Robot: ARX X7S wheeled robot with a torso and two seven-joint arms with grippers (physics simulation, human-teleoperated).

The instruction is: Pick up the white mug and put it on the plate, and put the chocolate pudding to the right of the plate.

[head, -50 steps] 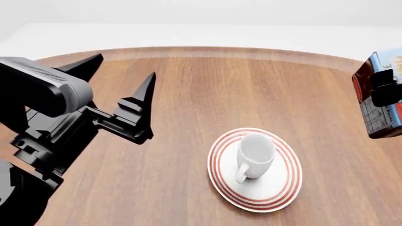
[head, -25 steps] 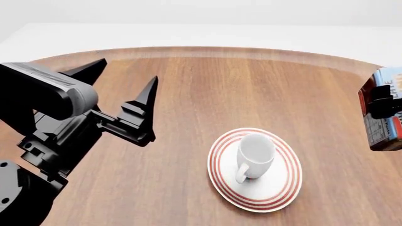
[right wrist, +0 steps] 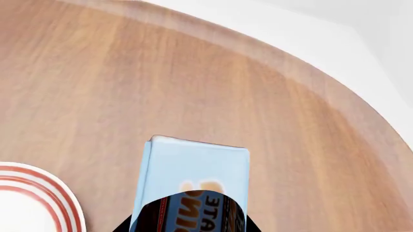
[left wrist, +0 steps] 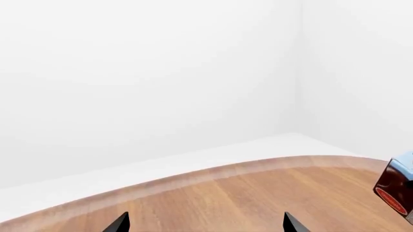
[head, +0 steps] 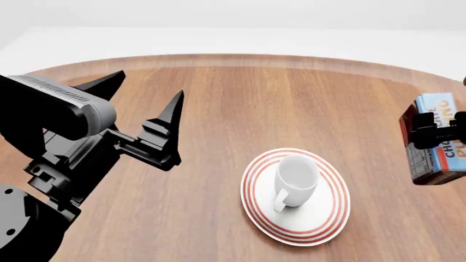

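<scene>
The right gripper [head: 437, 130] is seen clamped on the chocolate pudding [head: 435, 141], its black fingers pressed against the box at the right edge of the head view. The box is held upright, its light blue face with orange lettering turned up and to the right, its brown and red side facing the plate [head: 256, 204]. In the right wrist view the box [right wrist: 193, 174] fills the lower middle, over bare wood, with the plate's red-ringed rim [right wrist: 55, 193] off to one side and apart from it. Whether the box touches the table [head: 291, 98] cannot be told.

The left gripper [head: 142, 106] is held above the left part of the table, its 2 pointed fingers spread wide with nothing between them. Only the 2 fingertips [left wrist: 119, 224] are caught by the left wrist view, with the table's curved far edge [left wrist: 193, 179] and the corner of the box [left wrist: 395, 191] beyond.

The white mug [head: 295, 177] is seen standing upright on the plate, handle toward the camera. The plate lies on the table, well left of the held box.
</scene>
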